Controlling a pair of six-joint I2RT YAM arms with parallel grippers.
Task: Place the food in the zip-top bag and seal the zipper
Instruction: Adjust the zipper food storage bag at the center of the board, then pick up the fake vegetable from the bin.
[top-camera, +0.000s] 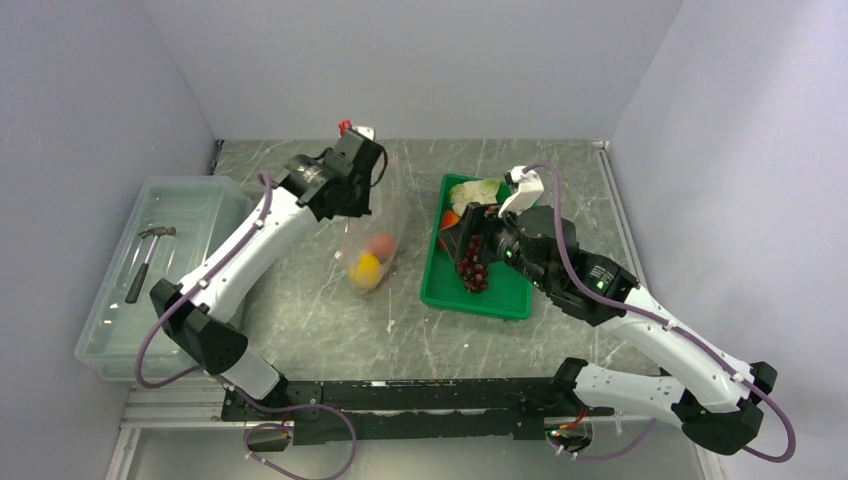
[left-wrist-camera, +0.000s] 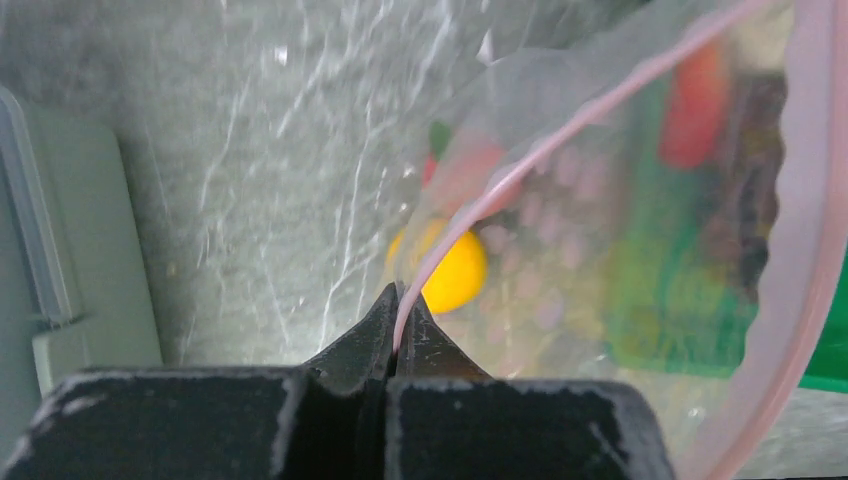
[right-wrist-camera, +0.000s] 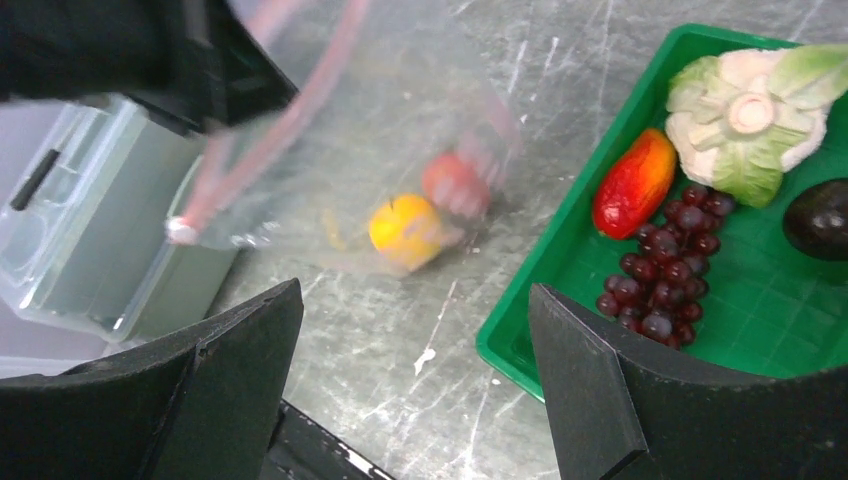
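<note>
My left gripper (left-wrist-camera: 398, 322) is shut on the pink zipper (left-wrist-camera: 560, 130) of the clear zip-top bag (left-wrist-camera: 600, 210), holding its mouth up off the table (top-camera: 368, 190). Inside the bag (top-camera: 372, 240) lie an orange-yellow fruit (top-camera: 365, 268) and a pink-red piece (top-camera: 381, 245). A purple grape bunch (right-wrist-camera: 665, 265), a red piece (right-wrist-camera: 633, 183) and a leafy vegetable (right-wrist-camera: 750, 120) sit in the green tray (right-wrist-camera: 510, 350). My right gripper (right-wrist-camera: 415, 390) hovers open and holds nothing, over the tray's left edge (top-camera: 468, 238).
A large translucent bin (top-camera: 150, 270) with a hammer (top-camera: 148, 258) in it stands at the left. A dark rounded piece (right-wrist-camera: 820, 218) lies in the tray's right part. Grey walls close in the table's back and sides.
</note>
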